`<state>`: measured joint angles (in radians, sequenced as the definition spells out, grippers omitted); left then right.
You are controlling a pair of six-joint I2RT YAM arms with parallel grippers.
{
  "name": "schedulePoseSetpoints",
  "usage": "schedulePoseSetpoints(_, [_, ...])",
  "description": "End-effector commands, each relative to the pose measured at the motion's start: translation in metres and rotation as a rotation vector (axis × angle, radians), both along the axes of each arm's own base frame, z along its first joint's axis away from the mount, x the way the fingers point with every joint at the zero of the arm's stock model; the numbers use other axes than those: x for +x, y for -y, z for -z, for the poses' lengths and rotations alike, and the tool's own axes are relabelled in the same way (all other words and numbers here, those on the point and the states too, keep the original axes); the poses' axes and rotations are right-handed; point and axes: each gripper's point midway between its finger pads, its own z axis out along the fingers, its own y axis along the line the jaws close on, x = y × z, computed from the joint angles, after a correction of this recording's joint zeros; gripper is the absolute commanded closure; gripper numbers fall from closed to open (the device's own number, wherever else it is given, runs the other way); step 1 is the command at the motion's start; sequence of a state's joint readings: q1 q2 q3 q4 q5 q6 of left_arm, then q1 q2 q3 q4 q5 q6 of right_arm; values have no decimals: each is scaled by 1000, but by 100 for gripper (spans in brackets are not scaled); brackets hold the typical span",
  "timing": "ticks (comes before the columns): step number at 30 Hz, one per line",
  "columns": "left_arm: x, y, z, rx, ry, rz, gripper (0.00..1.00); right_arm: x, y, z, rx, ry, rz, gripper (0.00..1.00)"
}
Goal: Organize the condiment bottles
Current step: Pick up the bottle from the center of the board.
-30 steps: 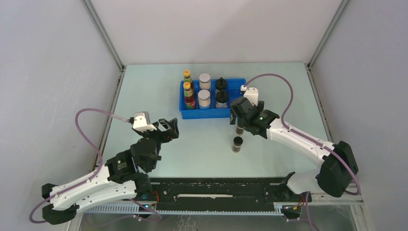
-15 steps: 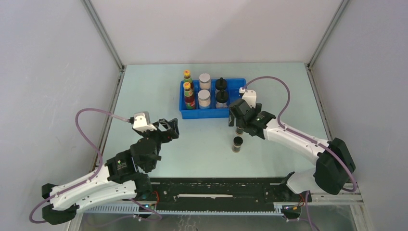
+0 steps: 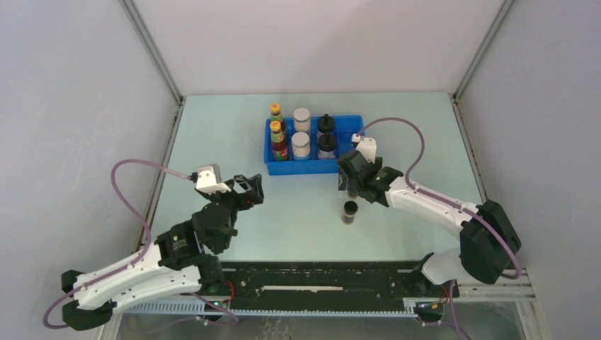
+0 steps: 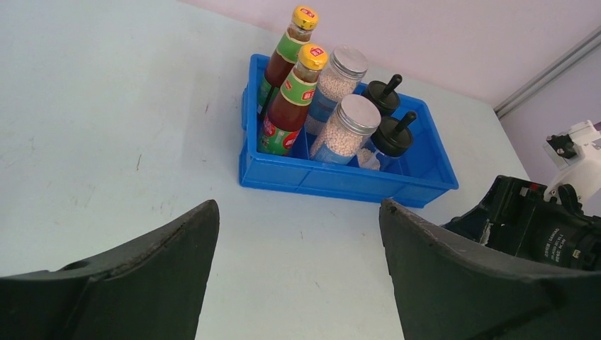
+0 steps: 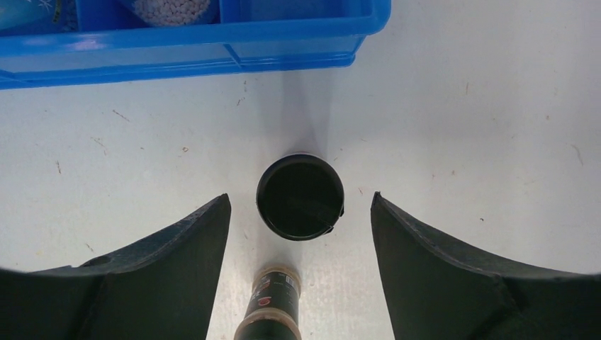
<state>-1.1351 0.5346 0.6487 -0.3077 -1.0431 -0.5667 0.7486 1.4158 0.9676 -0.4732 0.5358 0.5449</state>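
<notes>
Two red-labelled bottles (image 3: pixel 278 139), two silver-lidded jars (image 3: pixel 300 144) and two black-lidded jars (image 3: pixel 327 142) stand in the blue tray (image 3: pixel 305 168). They also show in the left wrist view: red bottles (image 4: pixel 290 99), silver-lidded jars (image 4: pixel 347 127), black-lidded jars (image 4: pixel 393 134). Two dark vials stand on the table in front of the tray's right end. My right gripper (image 3: pixel 351 183) is open above the farther vial (image 5: pixel 300 196), whose black cap shows between the fingers. The nearer vial (image 3: pixel 349 211) shows at the bottom of the right wrist view (image 5: pixel 273 304). My left gripper (image 3: pixel 249 188) is open and empty (image 4: pixel 299 205).
The tray's front wall (image 5: pixel 212 42) lies just beyond the farther vial. The tray's right-hand compartments (image 3: pixel 349 134) hold nothing. My right arm's wrist (image 4: pixel 538 227) shows at the right of the left wrist view. Grey walls enclose the table on three sides.
My right gripper has lowered slightly toward the farther vial, starting to close. The left arm and all bottles have not moved.
</notes>
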Motion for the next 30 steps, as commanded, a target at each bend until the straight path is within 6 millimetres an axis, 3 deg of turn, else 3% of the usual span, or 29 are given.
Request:
schedulePoseSetpoints(1, [1, 1, 5, 3, 2, -6, 13, 6, -3, 0, 41, 19, 22, 22])
schedulePoseSetpoints(9, [1, 1, 6, 1, 1, -8, 13, 8, -2, 7, 49, 8, 20, 35])
schedulePoseSetpoints(21, [1, 1, 8, 3, -2, -6, 13, 14, 1, 12, 42, 2, 18, 44])
schedulePoseSetpoints(30, [0, 1, 9, 0, -1, -5, 13, 15, 2, 16, 30, -5, 16, 67])
